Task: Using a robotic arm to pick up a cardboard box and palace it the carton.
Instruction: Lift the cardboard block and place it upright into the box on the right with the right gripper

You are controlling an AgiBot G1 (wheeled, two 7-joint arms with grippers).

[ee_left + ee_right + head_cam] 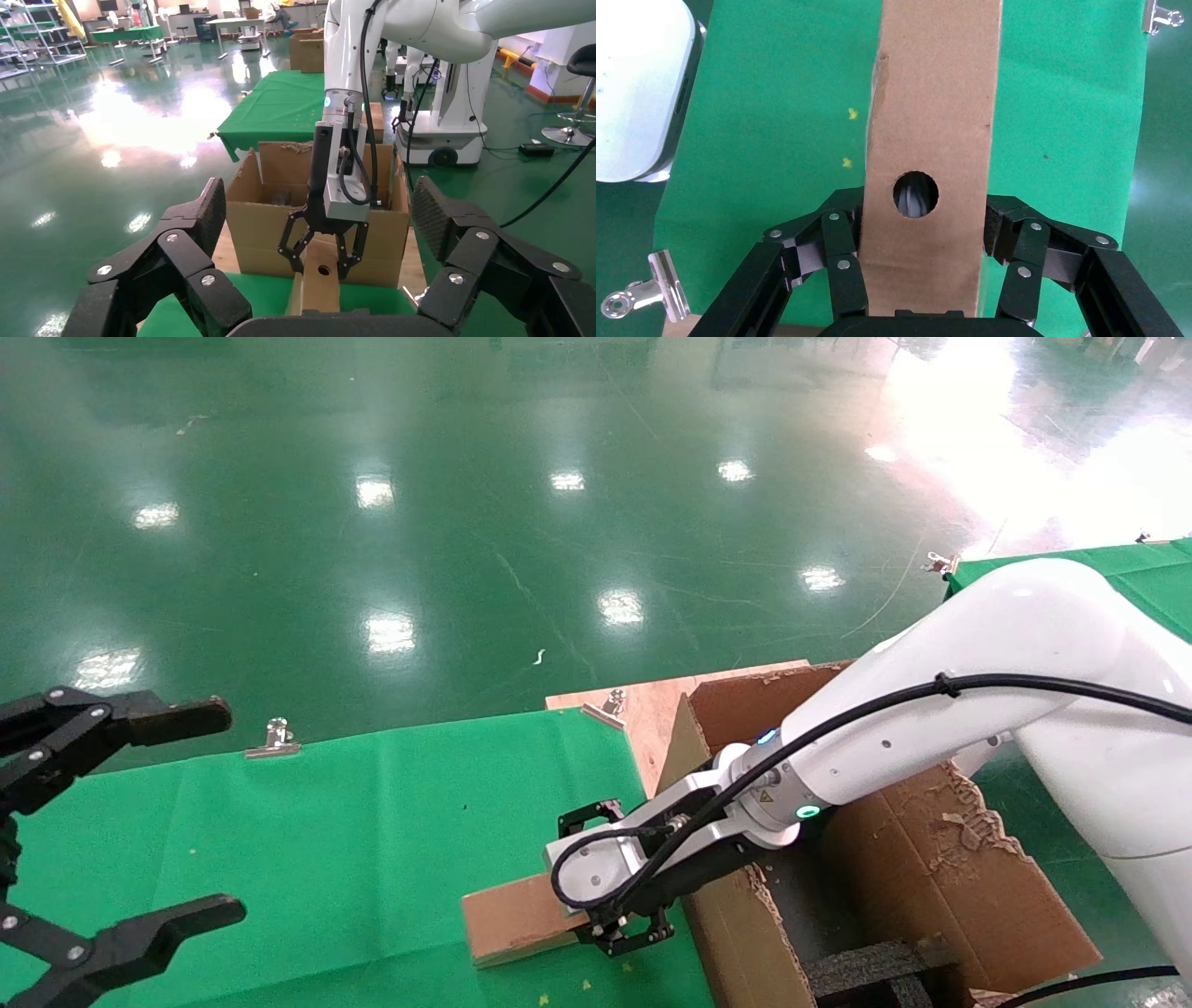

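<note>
**Operator:** What is the right gripper (pixel 618 876) doing, and where is the cardboard box (pixel 514 919) lying relative to it?

**Technician:** The robotic arm (pixel 978 710) is reaching down over the green cloth (pixel 354 859); its gripper is straddling the near end of the box, with one finger (pixel 842 263) closing in on each long side; the right wrist view shows the box's round hole (pixel 916 194) sitting between the fingers, so the grip appears centred across the narrow width, probably to keep the box from twisting when lifted.

**Operator:** Is the box off the cloth?

**Technician:** It cannot be told from these views; the gripper is closing on it, and the rest of the box is extending away from the wrist.

**Operator:** And the carton (pixel 894 840)?

**Technician:** It is standing just behind the wrist, flaps open; that short transfer is likely why the box is being taken from this end; the ragged flaps could be catching it on the way in.

**Operator:** The left gripper (pixel 112 831)?

**Technician:** It is hanging well apart, fingers spread, holding nothing.
</note>
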